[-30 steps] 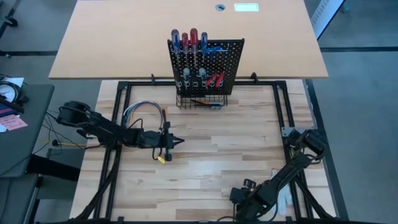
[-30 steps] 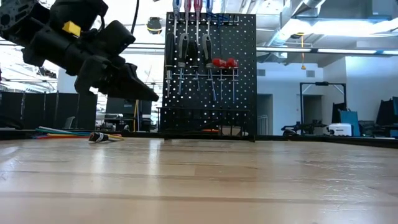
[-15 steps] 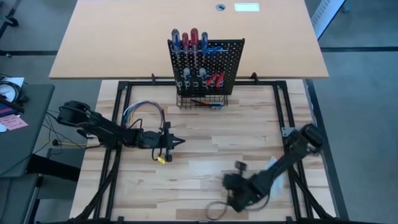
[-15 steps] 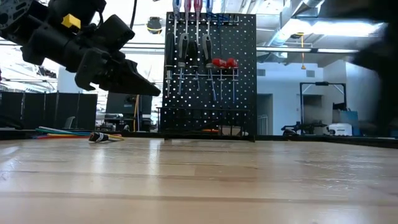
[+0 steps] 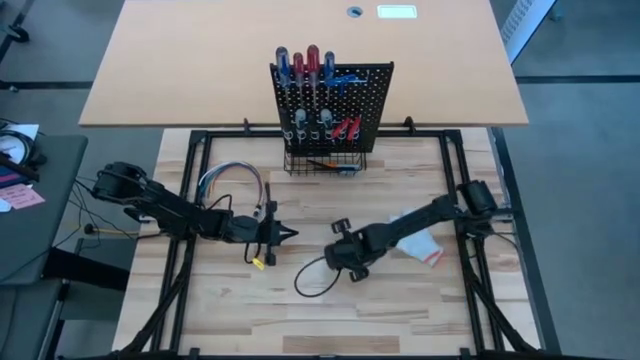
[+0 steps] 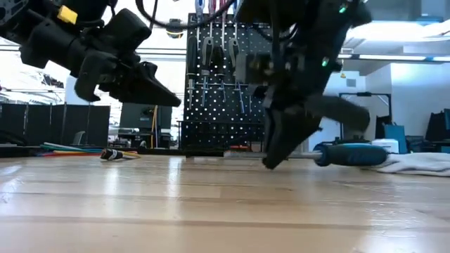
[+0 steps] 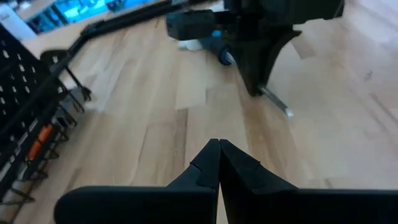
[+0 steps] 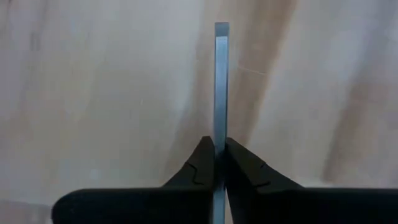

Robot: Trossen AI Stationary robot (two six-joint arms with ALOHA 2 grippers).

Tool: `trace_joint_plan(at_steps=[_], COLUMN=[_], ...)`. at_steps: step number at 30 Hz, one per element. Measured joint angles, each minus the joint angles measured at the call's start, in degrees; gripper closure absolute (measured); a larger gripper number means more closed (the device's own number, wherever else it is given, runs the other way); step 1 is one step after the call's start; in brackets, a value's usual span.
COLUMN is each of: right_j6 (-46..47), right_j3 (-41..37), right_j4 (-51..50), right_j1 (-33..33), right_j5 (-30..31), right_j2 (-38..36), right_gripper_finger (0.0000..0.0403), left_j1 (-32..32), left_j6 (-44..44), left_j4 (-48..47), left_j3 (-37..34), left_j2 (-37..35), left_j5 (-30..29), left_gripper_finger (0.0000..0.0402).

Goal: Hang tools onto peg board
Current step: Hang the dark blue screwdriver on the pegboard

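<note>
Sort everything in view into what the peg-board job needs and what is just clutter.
Job:
- peg board
- hung screwdrivers
- red-handled drivers
- blue-handled screwdriver, clamped by its shaft in the right claw

Lying about:
- white glove
- wire bundle
- left claw, hovering shut, holding nothing

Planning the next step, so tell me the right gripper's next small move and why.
Probably lift straight up a little. The right gripper is shut on the metal shaft of the blue-handled screwdriver, which lies low over the table beside the white glove. Raising it clears the wood before carrying it to the peg board.
</note>
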Motion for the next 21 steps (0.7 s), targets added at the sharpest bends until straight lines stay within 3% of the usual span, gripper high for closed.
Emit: trace_joint_plan(at_steps=[4,11,16,21], right_j6=[-1.7,2.3,4.1,13.6], right_j3=[0.3,0.2,0.2,0.2], right_j4=[2.2,2.0,-0.6,-9.6], right_j1=[-2.3,-2.1,-1.2,0.7], right_j5=[-0.7,-0.6,-0.2,0.9], right_j2=[1.3,0.0,-4.4,-9.2], right_gripper_finger=[0.0361,0.0319,0.0276,0.0261], left_j1=[0.1,0.0,-1.6,-2.5], left_j6=[-2.8,-5.6,-2.7,-1.4], left_j4=[-0.7,2.7,2.2,-4.1], left_j3=[0.0,0.8,7.3,17.4], left_j2=[0.9,4.9,13.5,21.6], left_j5=[0.0,0.8,1.0,1.0], left_gripper_finger=[0.0379,0.0302,0.0261,0.0254])
